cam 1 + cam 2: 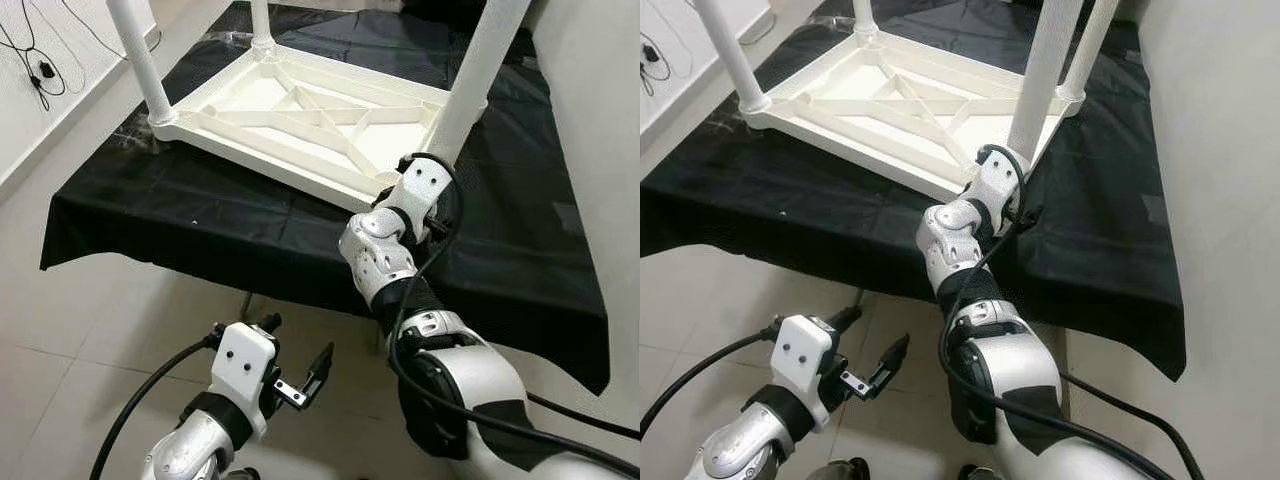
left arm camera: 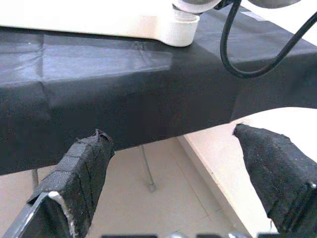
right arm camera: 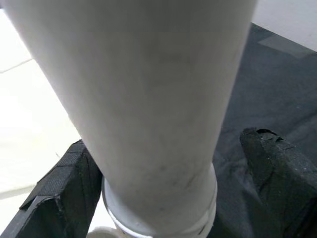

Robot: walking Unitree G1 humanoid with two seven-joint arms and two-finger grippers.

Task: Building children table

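White children's table [image 1: 300, 110] lay upside down on the black-draped surface [image 1: 200, 225], legs pointing up. Right hand [image 3: 158, 188] was at the base of the near-right leg [image 1: 480, 70], fingers [image 3: 59, 188] spread on either side of it; contact could not be judged. Left hand [image 1: 300, 385] hung at about the height of the surface, just in front of it, fingers [image 2: 79, 173] spread, holding nothing.

Silver jointed arms, black cables, black-fingered left claw [image 1: 300, 375].

Table legs [image 1: 480, 70] cropped at top
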